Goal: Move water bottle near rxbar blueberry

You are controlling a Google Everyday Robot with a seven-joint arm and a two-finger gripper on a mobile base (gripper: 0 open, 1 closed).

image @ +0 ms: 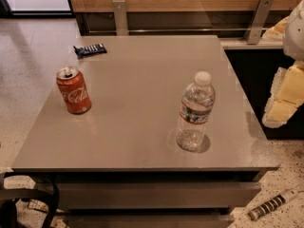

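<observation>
The water bottle [194, 113] stands upright on the grey table [137, 94], right of centre and near the front. It is clear and ribbed, with a white cap and a red-white-blue label. The rxbar blueberry [90, 50] lies flat at the table's far left corner, dark navy with white lettering. My gripper [282, 101] is at the right edge of the view, pale yellow and white, beyond the table's right edge. It is to the right of the bottle and apart from it, touching nothing.
An opened red soda can [73, 90] stands on the left side of the table. A wooden wall with metal brackets [119, 15] runs behind the table. A striped object [271, 204] lies on the floor at the front right. Black loops [28, 196] sit at the front left.
</observation>
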